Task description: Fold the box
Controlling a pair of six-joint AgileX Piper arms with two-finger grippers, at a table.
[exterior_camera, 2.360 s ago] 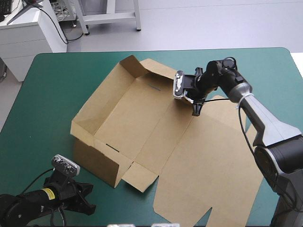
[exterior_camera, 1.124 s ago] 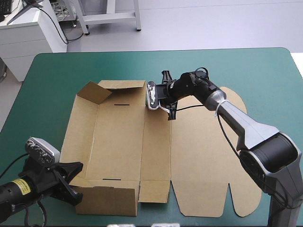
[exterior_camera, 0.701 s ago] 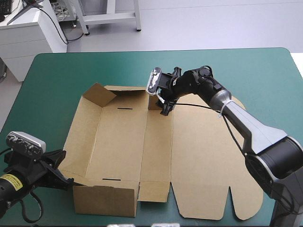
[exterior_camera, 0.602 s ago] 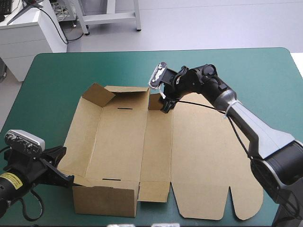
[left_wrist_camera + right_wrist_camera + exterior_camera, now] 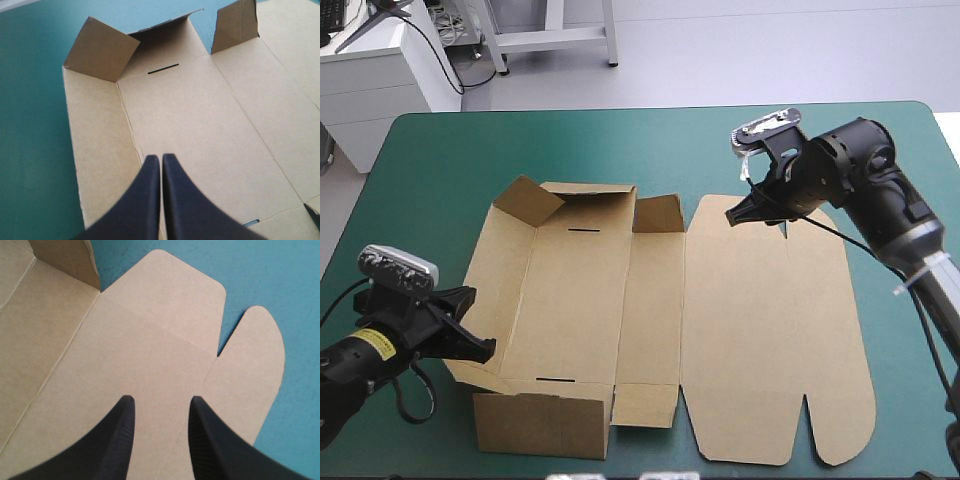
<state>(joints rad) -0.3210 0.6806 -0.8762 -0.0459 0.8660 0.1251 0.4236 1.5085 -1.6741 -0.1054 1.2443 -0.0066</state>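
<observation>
Pulled off the upright flap (image 5: 658, 213) toward 2 o'clock, my right gripper (image 5: 735, 215) hovers, fingers apart, over the lid (image 5: 770, 340), while my left gripper (image 5: 480, 345), fingers closed on nothing, hovers above the box (image 5: 575, 300), centred on the table (image 5: 440, 170), at its 8 o'clock.

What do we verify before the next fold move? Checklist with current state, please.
1. Right gripper open and empty: ok, over the lid's far end.
2. Left gripper clear of the box: ok; it is shut, over the left side.
3. Far wall raised: ok.
4. Near wall raised: ok.
5. Left wall upright: not ok, splays outward.
6. Lid flat: ok.
</observation>
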